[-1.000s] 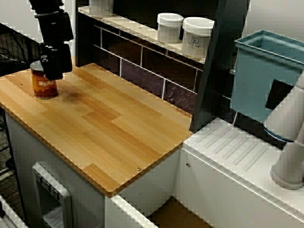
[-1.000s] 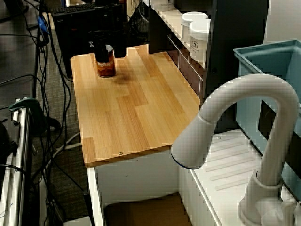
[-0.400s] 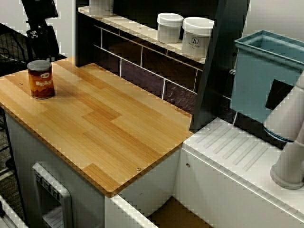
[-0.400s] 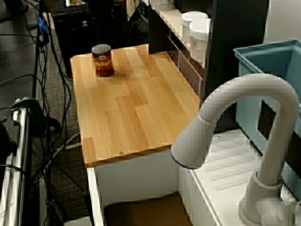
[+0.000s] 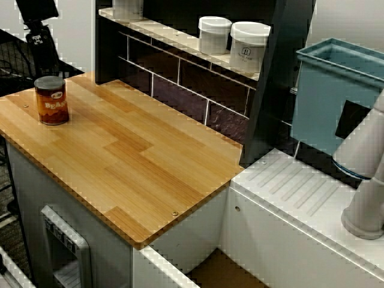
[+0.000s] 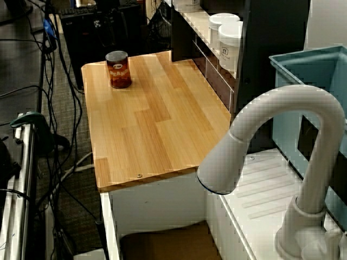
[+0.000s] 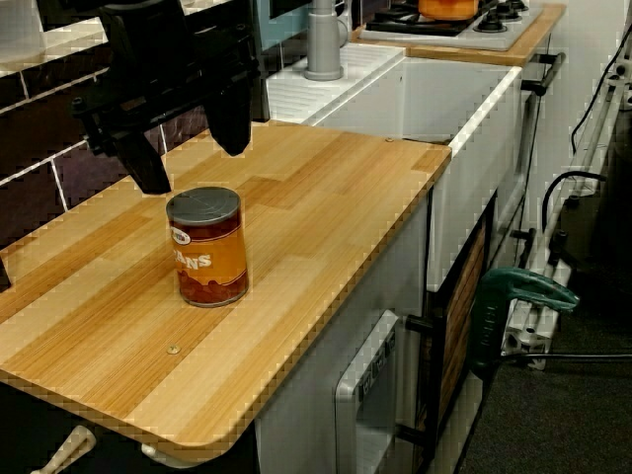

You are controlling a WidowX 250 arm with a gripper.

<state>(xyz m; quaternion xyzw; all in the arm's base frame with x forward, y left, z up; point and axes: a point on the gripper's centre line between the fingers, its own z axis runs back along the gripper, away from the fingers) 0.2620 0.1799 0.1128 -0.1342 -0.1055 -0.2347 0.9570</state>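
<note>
Can (image 7: pixel 207 247) stands upright on its flat base near a table (image 7: pixel 326 197) corner, steady with no support; jaws hang open above it, clear of the lid, gripping nothing.

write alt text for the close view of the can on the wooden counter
An orange-labelled can stands upright on a wooden counter, with the black gripper hanging just above it, jaws open and not touching it. To the right are a white sink and a stove with an orange pot.
</note>
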